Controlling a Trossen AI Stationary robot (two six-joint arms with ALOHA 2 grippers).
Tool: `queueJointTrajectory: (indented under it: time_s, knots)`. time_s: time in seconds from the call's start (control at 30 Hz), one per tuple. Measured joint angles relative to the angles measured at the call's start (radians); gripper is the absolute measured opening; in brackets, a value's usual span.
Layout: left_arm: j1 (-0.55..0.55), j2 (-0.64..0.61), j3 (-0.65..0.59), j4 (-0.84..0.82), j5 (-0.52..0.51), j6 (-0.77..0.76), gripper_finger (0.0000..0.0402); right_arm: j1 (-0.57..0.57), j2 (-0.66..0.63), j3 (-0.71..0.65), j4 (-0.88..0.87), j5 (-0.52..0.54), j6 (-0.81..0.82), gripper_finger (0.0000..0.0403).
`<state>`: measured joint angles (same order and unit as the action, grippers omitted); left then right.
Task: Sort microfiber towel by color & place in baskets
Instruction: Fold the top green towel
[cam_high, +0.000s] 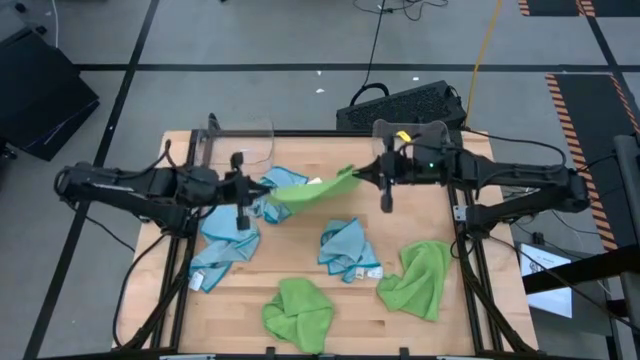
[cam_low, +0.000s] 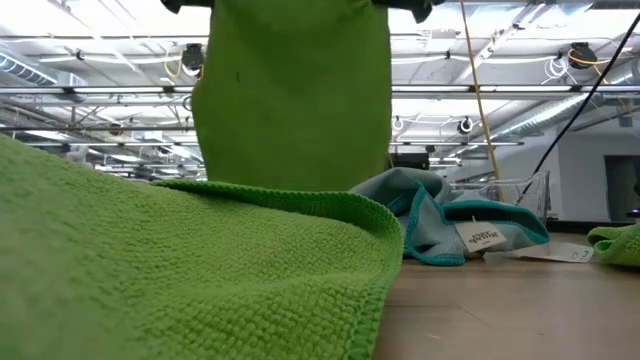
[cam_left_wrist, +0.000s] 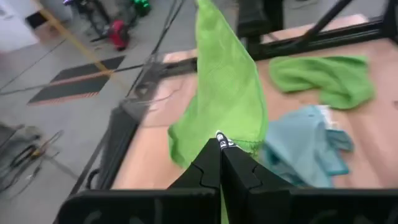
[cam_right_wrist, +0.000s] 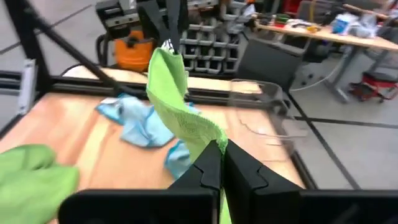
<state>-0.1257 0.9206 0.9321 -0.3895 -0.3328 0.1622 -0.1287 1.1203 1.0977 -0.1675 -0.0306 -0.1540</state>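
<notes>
Green terry weave of a crumpled green towel (cam_low: 180, 270) fills the near part of the low view; behind it the held green towel (cam_low: 292, 90) hangs as a broad upright sheet, with a blue towel (cam_low: 440, 225) and a clear basket (cam_low: 515, 195) farther back on the wooden tabletop (cam_low: 500, 310)

From above, the held green towel (cam_high: 315, 187) is stretched between both arms near the far edge of the tabletop (cam_high: 300, 265), its long axis running side to side and rising toward the right. Left gripper (cam_high: 241, 190) is clamped shut on its left end, right gripper (cam_high: 386, 172) shut on its right end. One clear basket (cam_high: 240, 140) sits at the far left corner, the other basket (cam_high: 410, 135) at the far edge toward the right. Two more green towels (cam_high: 298, 312) (cam_high: 418, 278) lie toward the near edge, and blue towels (cam_high: 345, 250) (cam_high: 225, 240) lie mid-table and left

Left wrist view: the closed fingers (cam_left_wrist: 214, 168) pinch the green towel (cam_left_wrist: 227, 87), which stretches away over the table

Right wrist view: its closed fingers (cam_right_wrist: 214, 165) pinch the towel's (cam_right_wrist: 177, 106) other end, the cloth running straight to the left gripper (cam_right_wrist: 168, 31)
</notes>
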Motion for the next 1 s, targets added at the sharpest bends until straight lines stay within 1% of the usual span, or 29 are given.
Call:
queueJointTrajectory:
  time_s: [0.07, 0.13, 0.2, 0.3, 0.37, 0.4, 0.47, 0.6, 0.67, 0.73, 0.8, 0.87, 0.93, 1.0]
  knots:
    - [-0.022, 0.007, 0.0, 0.039, -0.019, 0.009, 0.0, 0.008, -0.014, 0.0, 0.024, 0.003, -0.012, 0.0]
    - [-0.026, 0.012, 0.0, 0.083, -0.053, 0.056, 0.0, 0.005, -0.026, 0.0, 0.047, 0.016, -0.019, 0.0]
    - [-0.012, 0.023, 0.0, 0.148, -0.104, 0.124, 0.0, -0.003, -0.031, 0.001, 0.069, 0.083, -0.032, 0.0]
    - [0.053, 0.035, 0.0, 0.229, -0.172, 0.207, 0.0, -0.03, -0.022, 0.001, 0.093, 0.187, -0.052, 0.0]
    - [0.128, 0.05, 0.001, 0.296, -0.179, 0.25, 0.0, -0.062, -0.007, 0.001, 0.117, 0.195, -0.068, 0.0]
    - [0.169, 0.055, 0.0, 0.314, -0.166, 0.27, 0.0, -0.08, 0.002, 0.0, 0.135, 0.191, -0.074, 0.0]
    - [0.261, 0.085, 0.0, 0.399, -0.098, 0.306, 0.0, -0.119, 0.021, 0.0, 0.211, 0.185, -0.084, 0.0]
    - [0.46, 0.144, 0.0, 0.544, 0.117, 0.307, 0.0, -0.216, 0.053, 0.0, 0.335, 0.183, -0.109, 0.0]
    - [0.55, 0.171, 0.001, 0.59, 0.229, 0.27, 0.0, -0.271, 0.065, 0.0, 0.37, 0.144, -0.095, 0.0]
    - [0.615, 0.188, 0.0, 0.646, 0.328, 0.216, 0.0, -0.322, 0.072, 0.0, 0.388, 0.076, -0.052, 0.0]
    - [0.65, 0.191, 0.008, 0.683, 0.418, 0.162, 0.0, -0.354, 0.072, 0.0, 0.386, 0.007, -0.001, 0.0]
    - [0.66, 0.173, 0.009, 0.695, 0.482, 0.12, 0.0, -0.364, 0.065, 0.0, 0.372, -0.055, 0.029, 0.0]
    - [0.652, 0.142, 0.009, 0.687, 0.525, 0.104, 0.0, -0.353, 0.055, 0.0, 0.35, -0.105, 0.044, 0.0]
    - [0.63, 0.106, 0.01, 0.637, 0.539, 0.09, 0.0, -0.329, 0.043, 0.0, 0.304, -0.148, 0.059, 0.0]
